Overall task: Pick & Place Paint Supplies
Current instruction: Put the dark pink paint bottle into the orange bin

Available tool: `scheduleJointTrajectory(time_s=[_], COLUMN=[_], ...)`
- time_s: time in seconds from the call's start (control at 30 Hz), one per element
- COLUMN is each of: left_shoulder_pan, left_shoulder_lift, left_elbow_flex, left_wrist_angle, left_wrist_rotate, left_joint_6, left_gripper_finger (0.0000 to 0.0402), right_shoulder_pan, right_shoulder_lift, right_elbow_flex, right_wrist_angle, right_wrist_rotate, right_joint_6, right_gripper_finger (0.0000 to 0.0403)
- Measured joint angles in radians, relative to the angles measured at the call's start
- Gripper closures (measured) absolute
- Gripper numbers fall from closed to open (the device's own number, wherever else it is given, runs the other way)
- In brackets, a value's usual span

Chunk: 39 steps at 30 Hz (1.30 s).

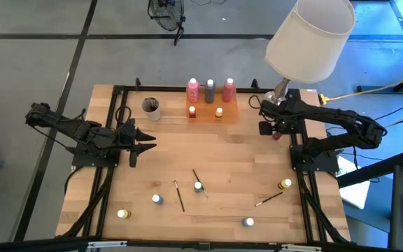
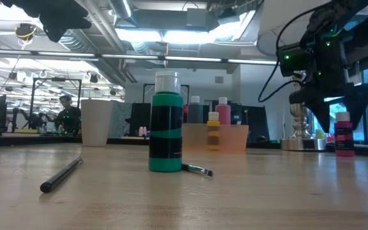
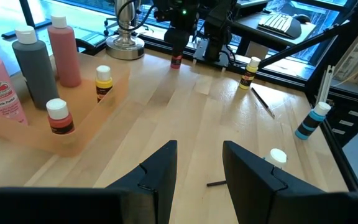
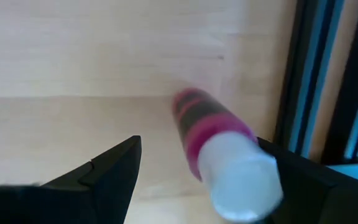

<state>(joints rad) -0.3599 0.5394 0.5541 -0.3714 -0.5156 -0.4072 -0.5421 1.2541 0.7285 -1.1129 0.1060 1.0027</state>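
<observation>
Right now the right hand (image 1: 277,131) hangs at the far right edge of the surface (image 1: 236,150), near the lamp base (image 1: 280,96), with its fingers spread wide on either side of a small pink bottle (image 4: 213,146) with a white cap; the fingers stand clear of the bottle, which rests upright on the wood, so nothing is gripped. From table height the same bottle (image 2: 344,134) shows just beside the lamp base, under that hand. The left hand (image 1: 147,141) waits over the left side of the surface, its fingers (image 3: 157,171) partly apart and holding nothing. At the far edge sits the orange tray (image 1: 231,110), carrying two tall pink bottles (image 1: 193,89), a tall grey bottle (image 1: 210,90) between them, and two small pots in front, one white-lidded (image 1: 192,110) and one yellow-lidded (image 1: 219,111). A beige cup (image 1: 150,107) stands left of the tray. Scattered over the near half of the surface are more small pots: a yellow-lidded one (image 1: 123,213) at the near left, a white-lidded one (image 1: 157,199), another white-lidded one (image 1: 199,186) in the middle, a white-lidded one (image 1: 249,222) near the front, and a yellow-lidded one (image 1: 285,184) at the right. Three thin dark brushes (image 1: 179,196) lie flat among them.
</observation>
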Motion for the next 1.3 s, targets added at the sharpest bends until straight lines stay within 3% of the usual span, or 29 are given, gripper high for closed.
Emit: scheduleJointTrajectory(time_s=[0.43, 0.93, 1.3], left_shoulder_pan=[0.0, 0.0, 0.0], left_shoulder_lift=[0.0, 0.0, 0.0], left_elbow_flex=[0.0, 0.0, 0.0], left_wrist_angle=[0.0, 0.0, 0.0], left_wrist_rotate=[0.0, -0.017, -0.016], left_joint_6=[0.0, -0.002, -0.026], left_gripper_finger=[0.0276, 0.0276, 0.0276], right_shoulder_pan=[-0.035, -0.034, -0.023], right_shoulder_lift=[0.0, 0.045, 0.048], right_elbow_flex=[-0.041, -0.039, -0.031], right_wrist_angle=[0.047, 0.065, 0.058], right_wrist_rotate=[0.006, -0.002, -0.025], right_joint_6=[-0.023, -0.019, -0.042], right_gripper_finger=[0.011, 0.0263, 0.0265])
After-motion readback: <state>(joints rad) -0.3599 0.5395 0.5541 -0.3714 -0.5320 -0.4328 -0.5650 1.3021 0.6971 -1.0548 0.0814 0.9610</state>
